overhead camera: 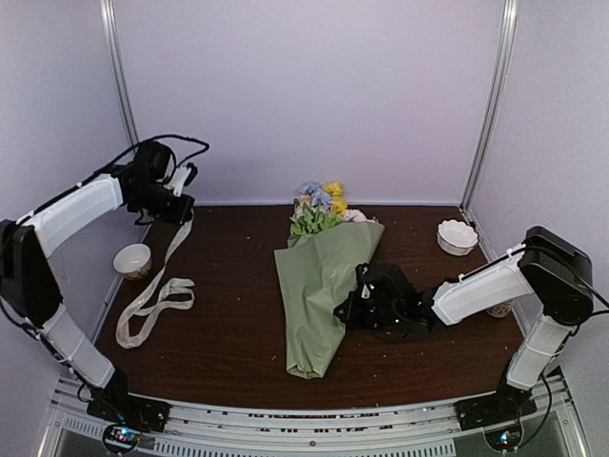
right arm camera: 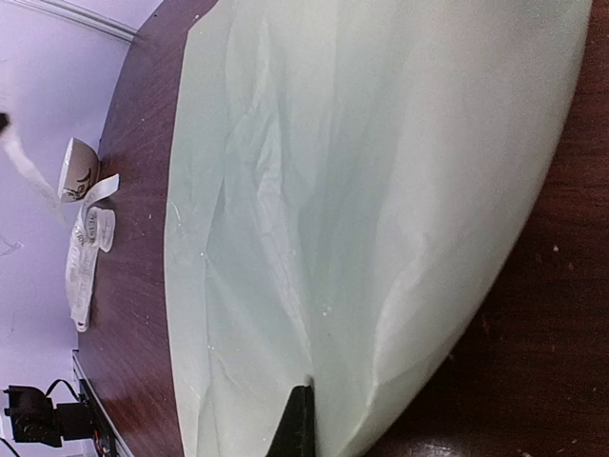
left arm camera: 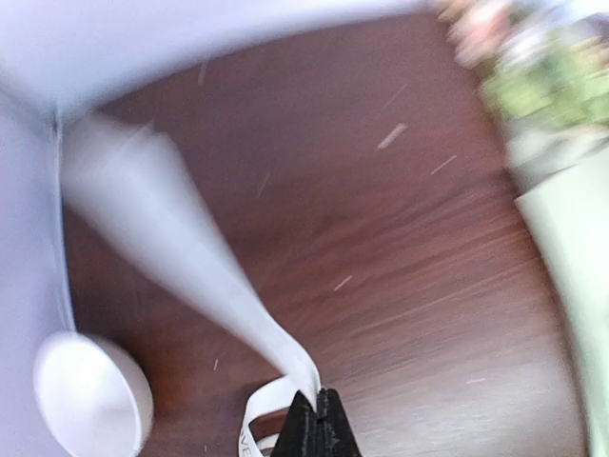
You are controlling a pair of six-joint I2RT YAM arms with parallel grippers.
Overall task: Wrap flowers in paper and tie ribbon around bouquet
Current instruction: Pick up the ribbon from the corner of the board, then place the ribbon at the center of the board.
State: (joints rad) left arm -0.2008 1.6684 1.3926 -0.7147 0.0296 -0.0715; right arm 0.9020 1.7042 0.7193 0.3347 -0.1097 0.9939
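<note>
The bouquet (overhead camera: 322, 286) lies mid-table as a sage green paper (right arm camera: 381, 190) cone, its narrow end toward me. The flowers (overhead camera: 322, 205) stick out of its far end, blue, yellow and white above green leaves; they are a blur (left arm camera: 533, 86) in the left wrist view. My left gripper (overhead camera: 186, 215) is raised at the far left and shut on the ribbon (left arm camera: 190, 248). This cream ribbon (overhead camera: 157, 290) hangs from the closed jaws (left arm camera: 320, 395) down to loose loops on the table. My right gripper (overhead camera: 348, 307) sits low at the cone's right side, shut (right arm camera: 304, 388) on a crease of the paper.
A small cup (overhead camera: 133, 259) stands by the left wall, close to the ribbon loops. A white scalloped bowl (overhead camera: 458, 236) sits at the back right. Lilac walls and metal posts close in the dark wooden table (overhead camera: 228, 343) on three sides.
</note>
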